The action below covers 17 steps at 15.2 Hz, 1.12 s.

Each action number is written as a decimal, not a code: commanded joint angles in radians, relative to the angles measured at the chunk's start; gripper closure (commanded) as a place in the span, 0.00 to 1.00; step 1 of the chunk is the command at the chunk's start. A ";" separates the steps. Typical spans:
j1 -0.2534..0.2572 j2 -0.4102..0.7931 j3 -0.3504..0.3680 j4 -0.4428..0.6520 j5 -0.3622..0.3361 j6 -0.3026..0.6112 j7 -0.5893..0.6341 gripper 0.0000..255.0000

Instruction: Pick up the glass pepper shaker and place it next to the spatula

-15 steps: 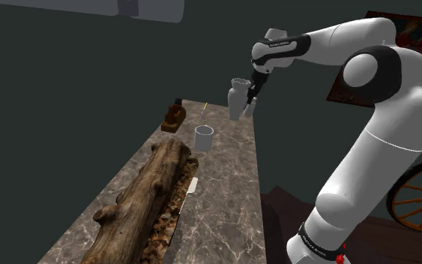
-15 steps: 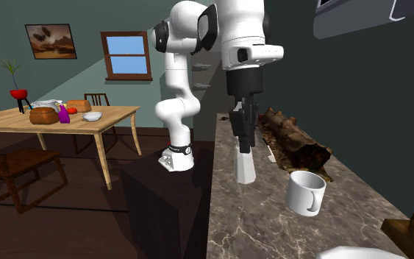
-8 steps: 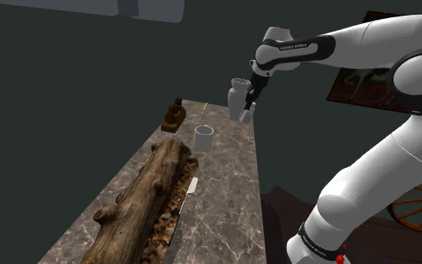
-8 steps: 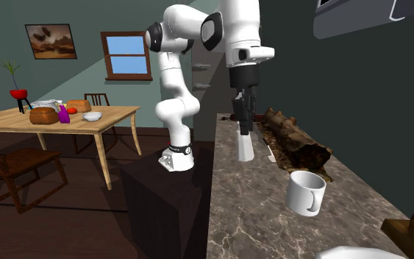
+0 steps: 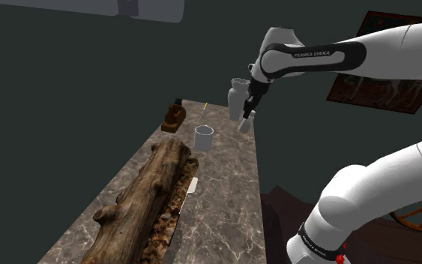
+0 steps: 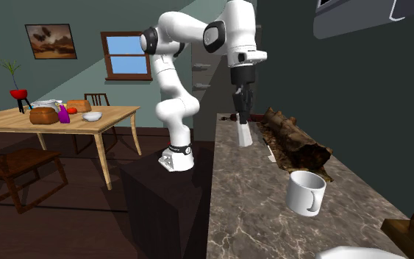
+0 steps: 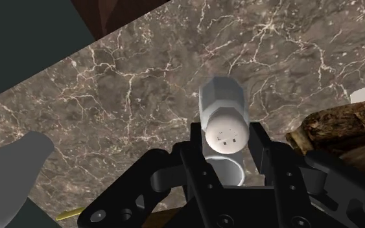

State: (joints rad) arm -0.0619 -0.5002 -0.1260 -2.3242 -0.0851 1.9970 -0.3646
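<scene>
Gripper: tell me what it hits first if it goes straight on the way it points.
Probably the bare marble counter, just beyond the shaker in the gripper; the gap is unclear.

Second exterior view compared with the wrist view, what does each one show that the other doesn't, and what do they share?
Second exterior view: the wooden dining table and the blue-paned window. Wrist view: the holes atop the white faceted shaker, clasped between the fingers of the black gripper. Shared: the shaker, the gripper, the brown marble counter and the rough log.
</scene>
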 commanded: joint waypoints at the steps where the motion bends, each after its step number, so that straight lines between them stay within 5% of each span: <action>1: 0.012 -0.051 0.038 -0.040 0.006 -0.014 0.047 1.00; 17: 0.163 -0.358 0.350 -0.214 0.168 -0.157 0.396 1.00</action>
State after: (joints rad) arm 0.0901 -0.8427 0.2044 -2.5263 0.0693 1.8436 0.0088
